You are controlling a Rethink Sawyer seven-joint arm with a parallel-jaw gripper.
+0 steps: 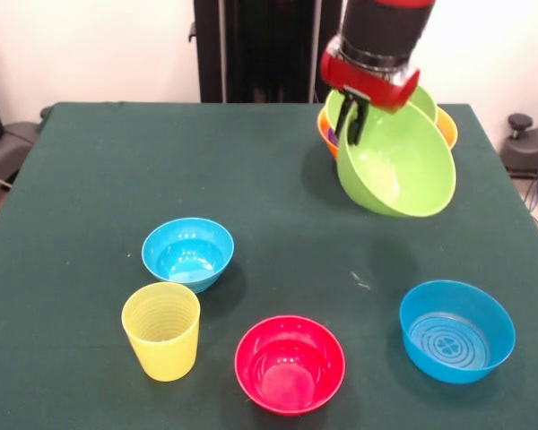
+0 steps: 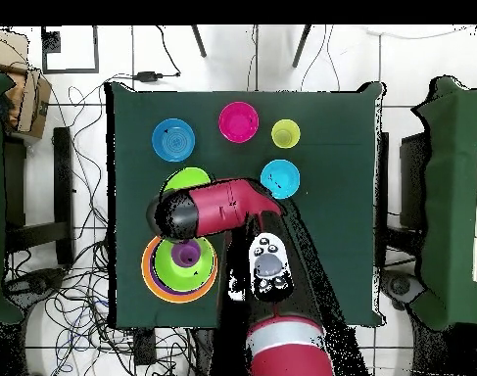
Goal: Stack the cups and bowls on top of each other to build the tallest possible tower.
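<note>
While the gripper (image 1: 350, 121) at upper right of the front view is pinched onto the rim of a lime green bowl (image 1: 403, 170), that bowl hangs tilted just in front of the tower (image 2: 179, 266), orange base bowl (image 1: 445, 125) peeking out behind. Looks light, stiff and kinda slick, so I'd guess a rim pinch is the way to go. Yellow ribbed cup (image 1: 161, 330), pink-red bowl (image 1: 290, 363) and two blue bowls (image 1: 187, 252) sit loose lower down.
</note>
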